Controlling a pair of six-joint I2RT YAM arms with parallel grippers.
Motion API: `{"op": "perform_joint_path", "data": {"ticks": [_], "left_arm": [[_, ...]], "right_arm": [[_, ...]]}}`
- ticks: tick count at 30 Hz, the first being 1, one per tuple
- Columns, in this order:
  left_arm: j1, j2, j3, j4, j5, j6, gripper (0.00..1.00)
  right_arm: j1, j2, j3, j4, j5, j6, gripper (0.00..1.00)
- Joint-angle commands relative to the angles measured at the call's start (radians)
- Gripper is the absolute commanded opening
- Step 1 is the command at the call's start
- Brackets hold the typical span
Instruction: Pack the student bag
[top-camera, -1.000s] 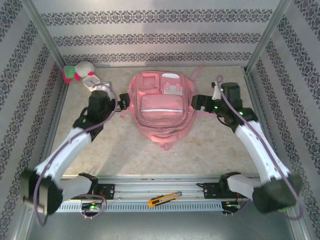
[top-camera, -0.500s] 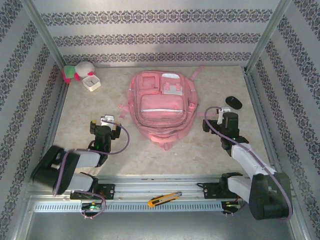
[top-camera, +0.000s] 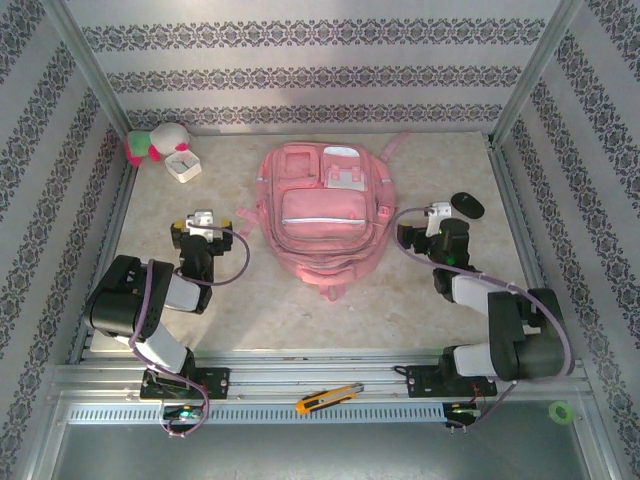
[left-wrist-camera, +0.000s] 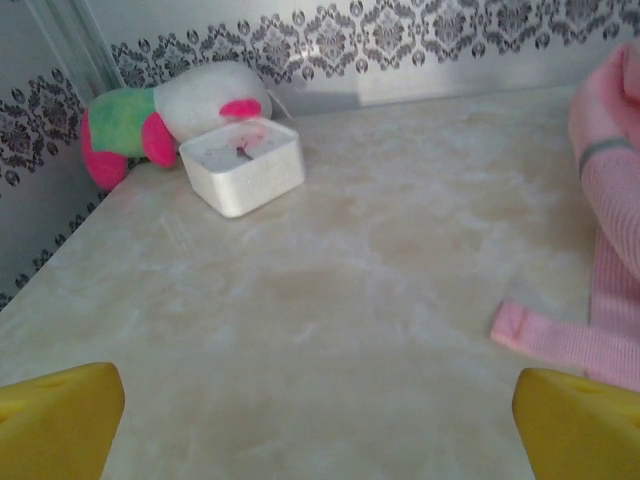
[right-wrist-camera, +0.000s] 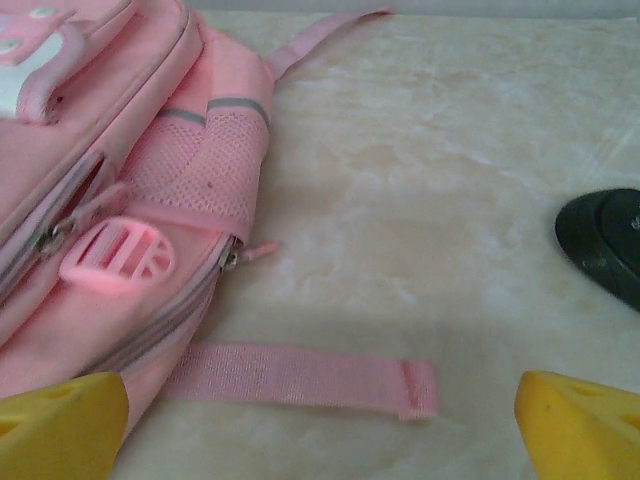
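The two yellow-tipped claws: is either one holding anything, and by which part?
Nothing is held. The left gripper and the right gripper both stand open and empty. The student bag lies untouched on the table between them.

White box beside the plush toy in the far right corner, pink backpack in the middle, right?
Wrong corner: the top external view shows the white box beside the plush toy in the far left corner. The pink backpack does lie in the middle.
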Motion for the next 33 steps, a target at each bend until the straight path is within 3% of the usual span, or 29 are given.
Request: {"op": "perform_joint_path", "data": {"ticks": [1, 3, 8, 10, 11, 15, 33], "left_arm": [[0.015, -0.011, 0.009, -0.062, 0.021, -0.042, 0.99], [0.016, -0.017, 0.008, -0.071, 0.023, -0.045, 0.99], [0.016, -0.016, 0.01, -0.074, 0.023, -0.045, 0.99], [0.015, -0.016, 0.01, -0.074, 0.023, -0.045, 0.99], [0.015, -0.015, 0.009, -0.07, 0.023, -0.044, 0.99], [0.015, -0.013, 0.009, -0.068, 0.023, -0.043, 0.99], [0.028, -0.016, 0.032, -0.123, 0.046, -0.058, 0.99]], "right_arm": [[0.012, 0.027, 0.056, 0.012, -0.011, -0.082, 0.98], [0.021, 0.047, -0.029, 0.21, 0.032, -0.076, 0.98], [0.005, 0.046, -0.089, 0.318, 0.058, -0.052, 0.98], [-0.006, 0.156, -0.12, 0.477, 0.065, -0.028, 0.98], [-0.007, 0.128, -0.076, 0.389, 0.148, -0.001, 0.98], [-0.034, 0.126, -0.057, 0.33, 0.108, 0.018, 0.98], [-0.034, 0.134, -0.062, 0.356, 0.11, 0.021, 0.98]]}}
